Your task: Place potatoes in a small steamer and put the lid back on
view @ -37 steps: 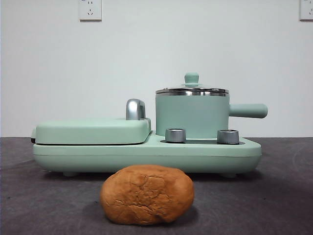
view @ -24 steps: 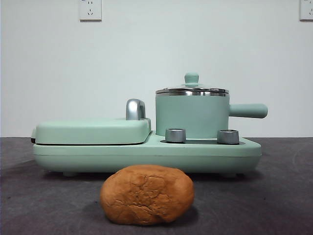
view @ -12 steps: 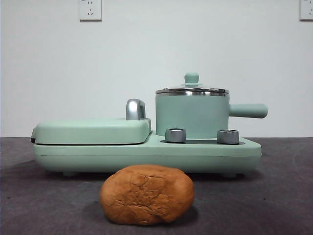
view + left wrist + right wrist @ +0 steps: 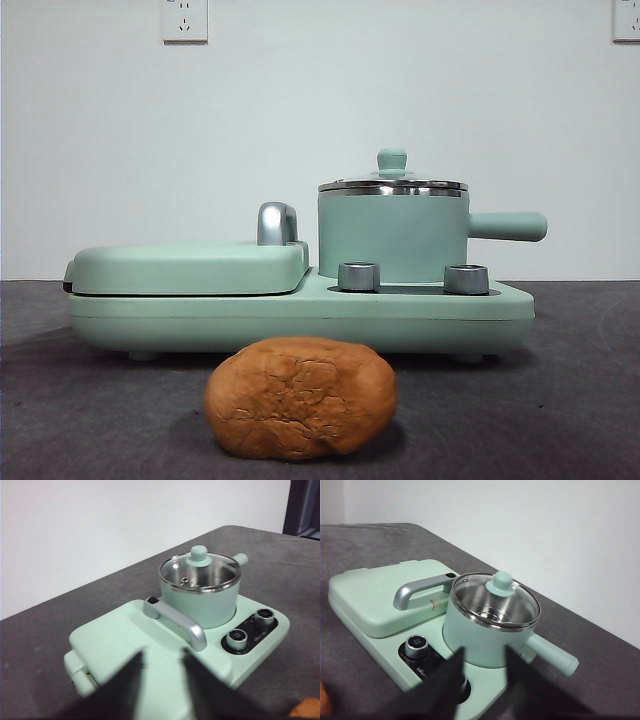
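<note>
Dark grey table (image 4: 580,400) carries the potato (image 4: 300,397) in front of the appliance base (image 4: 300,318), the lid (image 4: 392,182) sits closed on the small steamer (image 4: 392,235), and both the left gripper (image 4: 162,680) and right gripper (image 4: 484,680) hover above with jaws apart, holding nothing.

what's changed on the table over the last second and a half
Nothing has visibly changed. The potato lies in the same spot on the table in front of the appliance, and the lid sits as before on the small steamer. No arm has entered the front view; the left gripper and right gripper are open, holding nothing.
</note>
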Available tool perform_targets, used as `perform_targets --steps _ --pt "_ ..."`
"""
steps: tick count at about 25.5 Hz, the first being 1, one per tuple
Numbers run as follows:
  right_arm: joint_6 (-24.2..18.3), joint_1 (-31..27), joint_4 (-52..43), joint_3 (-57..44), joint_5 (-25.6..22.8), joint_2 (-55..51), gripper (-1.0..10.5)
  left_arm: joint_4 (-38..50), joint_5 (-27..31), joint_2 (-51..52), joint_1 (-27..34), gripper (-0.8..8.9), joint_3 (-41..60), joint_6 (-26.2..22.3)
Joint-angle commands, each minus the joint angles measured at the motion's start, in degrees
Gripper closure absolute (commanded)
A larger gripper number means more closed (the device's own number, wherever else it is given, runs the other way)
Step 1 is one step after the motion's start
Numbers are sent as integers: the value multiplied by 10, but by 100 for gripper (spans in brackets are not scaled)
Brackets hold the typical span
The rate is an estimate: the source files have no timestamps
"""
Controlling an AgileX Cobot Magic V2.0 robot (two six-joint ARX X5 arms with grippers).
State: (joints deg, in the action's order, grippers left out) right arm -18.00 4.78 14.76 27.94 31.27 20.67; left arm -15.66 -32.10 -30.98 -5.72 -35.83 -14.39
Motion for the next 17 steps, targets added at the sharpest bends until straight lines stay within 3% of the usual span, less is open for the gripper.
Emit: perform_targets --steps 1,9,17 --pt "-6 1 -1 9 -6 2 712 7 -5 -5 -6 411 -12 -1" --pt "-4 1 -1 9 -16 2 713 33 -2 -30 -28 433 -12 16" --pt "35 1 -1 9 -50 2 714 220 55 -140 -90 474 -13 65"
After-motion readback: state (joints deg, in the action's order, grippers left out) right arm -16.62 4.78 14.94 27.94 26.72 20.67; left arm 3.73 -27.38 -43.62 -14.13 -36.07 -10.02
